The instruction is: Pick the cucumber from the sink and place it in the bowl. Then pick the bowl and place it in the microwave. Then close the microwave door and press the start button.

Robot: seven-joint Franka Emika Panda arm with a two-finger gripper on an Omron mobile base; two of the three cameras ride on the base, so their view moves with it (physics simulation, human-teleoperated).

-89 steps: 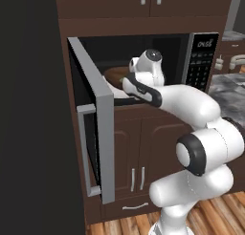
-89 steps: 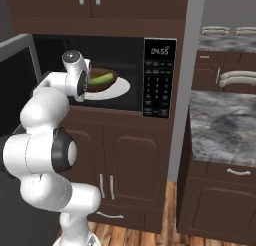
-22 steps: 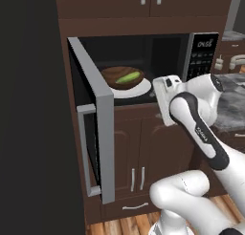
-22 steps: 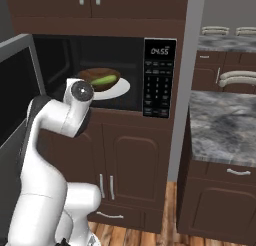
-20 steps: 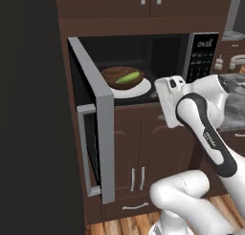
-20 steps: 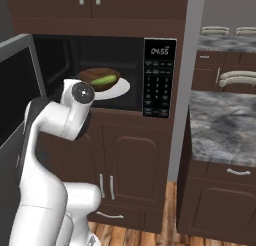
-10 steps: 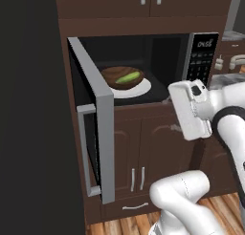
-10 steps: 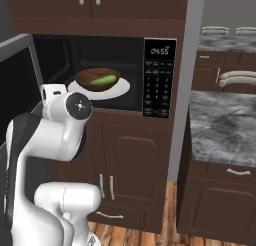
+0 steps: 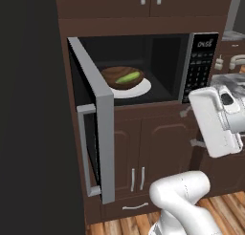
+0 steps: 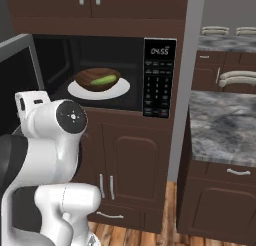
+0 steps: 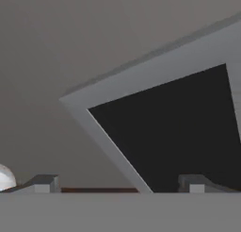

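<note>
Dark brown kitchen cabinets [image 9: 143,148] surround a built-in microwave [image 9: 143,67] in the left base view. Its door [image 9: 93,114] stands swung out toward the camera on the left, silver-grey frame edge-on, with the vertical bar handle [image 9: 83,148] on the near side. Inside the black cavity a white turntable plate [image 9: 139,90] carries the bowl [image 9: 122,77], a shallow dark brown wooden one, and the cucumber [image 9: 128,78] lies in the bowl as a short light green oblong. The black keypad panel [image 9: 199,67] sits to the right of the cavity, with a small display at its top. Part of the white arm [image 9: 215,119] crosses the right side, in front of the lower cabinets and below the keypad.

From the right base view the same bowl [image 10: 98,79] sits on the plate [image 10: 82,92] inside the microwave [image 10: 100,72], with the cucumber [image 10: 103,80] resting in its middle, tilted a little. The keypad panel [image 10: 158,77] is at the right of the opening, and the open door [image 10: 15,75] is at the far left edge. A mottled grey surface [image 10: 222,125] lies to the right, well apart from the microwave. The arm [image 10: 50,140] bulks in the lower left, below the cavity.

Seen from the hand view, the door [image 11: 155,75] slants across, its grey frame around a dark glass window. The claw [image 11: 120,184] is spread wide with nothing between its two finger tips.
</note>
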